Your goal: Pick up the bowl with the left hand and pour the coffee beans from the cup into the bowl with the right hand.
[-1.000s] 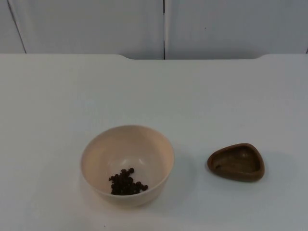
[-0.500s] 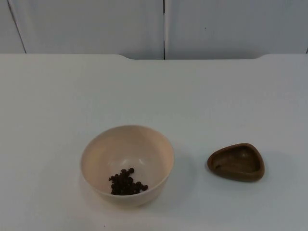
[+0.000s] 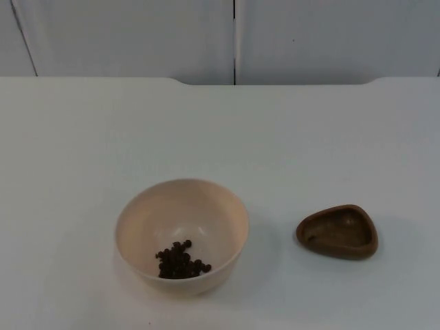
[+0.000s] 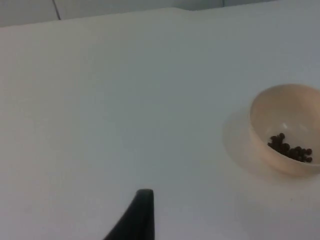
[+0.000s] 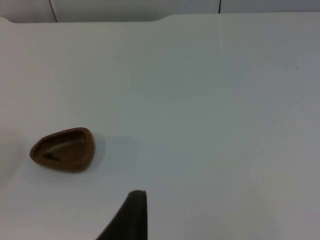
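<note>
Top view: cream bowl [image 3: 181, 236] near the counter's [image 3: 220, 137] front edge, left of centre, coffee beans [image 3: 181, 260] already heaped inside. Brown wooden cup [image 3: 337, 231] well apart to its right, apparently empty. Grey partition wall [image 3: 137, 38] behind.

Left wrist view: left tool [image 4: 136, 216] hangs over bare counter, well away from the bowl [image 4: 286, 128]; one fingertip seen, grip state cannot be told. Bowl looks light, stiff and smooth; best taken by the rim.

Right wrist view: right tool [image 5: 129, 217] waits clear of the cup [image 5: 63, 148]; state likewise untellable. Cup small, rigid, thick-walled; pinch across its sides.
</note>
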`<action>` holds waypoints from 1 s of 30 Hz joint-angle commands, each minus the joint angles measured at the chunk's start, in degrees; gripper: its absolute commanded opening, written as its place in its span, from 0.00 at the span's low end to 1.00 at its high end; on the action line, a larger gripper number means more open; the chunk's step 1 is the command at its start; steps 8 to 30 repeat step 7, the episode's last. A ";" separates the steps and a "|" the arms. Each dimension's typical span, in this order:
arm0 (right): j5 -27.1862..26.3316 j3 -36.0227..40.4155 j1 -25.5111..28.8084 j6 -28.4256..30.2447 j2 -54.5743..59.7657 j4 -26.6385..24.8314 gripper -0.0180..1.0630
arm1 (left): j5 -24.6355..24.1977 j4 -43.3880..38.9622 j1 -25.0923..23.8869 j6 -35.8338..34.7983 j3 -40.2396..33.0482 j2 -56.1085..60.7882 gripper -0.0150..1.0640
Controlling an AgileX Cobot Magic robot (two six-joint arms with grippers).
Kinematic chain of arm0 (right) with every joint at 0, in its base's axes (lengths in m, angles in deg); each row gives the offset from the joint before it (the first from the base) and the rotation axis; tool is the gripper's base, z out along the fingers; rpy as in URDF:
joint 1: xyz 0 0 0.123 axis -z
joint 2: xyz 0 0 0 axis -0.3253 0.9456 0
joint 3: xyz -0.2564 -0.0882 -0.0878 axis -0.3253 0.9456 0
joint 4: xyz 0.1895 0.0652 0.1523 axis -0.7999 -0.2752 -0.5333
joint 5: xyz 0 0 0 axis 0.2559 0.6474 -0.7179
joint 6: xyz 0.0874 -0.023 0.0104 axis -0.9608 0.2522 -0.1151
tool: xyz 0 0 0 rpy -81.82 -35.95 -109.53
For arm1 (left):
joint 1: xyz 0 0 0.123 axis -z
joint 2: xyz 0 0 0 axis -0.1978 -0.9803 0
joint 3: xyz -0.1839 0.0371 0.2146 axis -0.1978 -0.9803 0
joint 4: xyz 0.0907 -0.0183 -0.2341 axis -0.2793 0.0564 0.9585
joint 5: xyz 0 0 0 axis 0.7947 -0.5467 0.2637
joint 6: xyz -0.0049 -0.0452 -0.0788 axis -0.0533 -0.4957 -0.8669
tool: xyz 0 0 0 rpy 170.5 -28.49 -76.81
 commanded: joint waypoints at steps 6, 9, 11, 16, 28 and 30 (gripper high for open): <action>-0.40 0.06 0.34 0.64 -0.20 -0.08 0.99 | 0.62 -0.24 -6.63 -0.15 -0.25 0.21 0.99; -0.40 0.06 0.34 0.64 -0.20 -0.08 0.99 | 0.62 -0.24 -7.45 -0.15 -0.25 0.21 0.99; -0.40 0.06 0.34 0.64 -0.20 -0.08 0.99 | 0.62 -0.24 -7.45 -0.15 -0.25 0.21 0.99; -0.40 0.06 0.34 0.64 -0.20 -0.08 0.99 | 0.62 -0.24 -7.45 -0.15 -0.25 0.21 0.99; -0.40 0.06 0.34 0.64 -0.20 -0.08 0.99 | 0.62 -0.24 -7.45 -0.15 -0.25 0.21 0.99; -0.40 0.06 0.34 0.64 -0.20 -0.08 0.99 | 0.62 -0.24 -7.45 -0.15 -0.25 0.21 0.99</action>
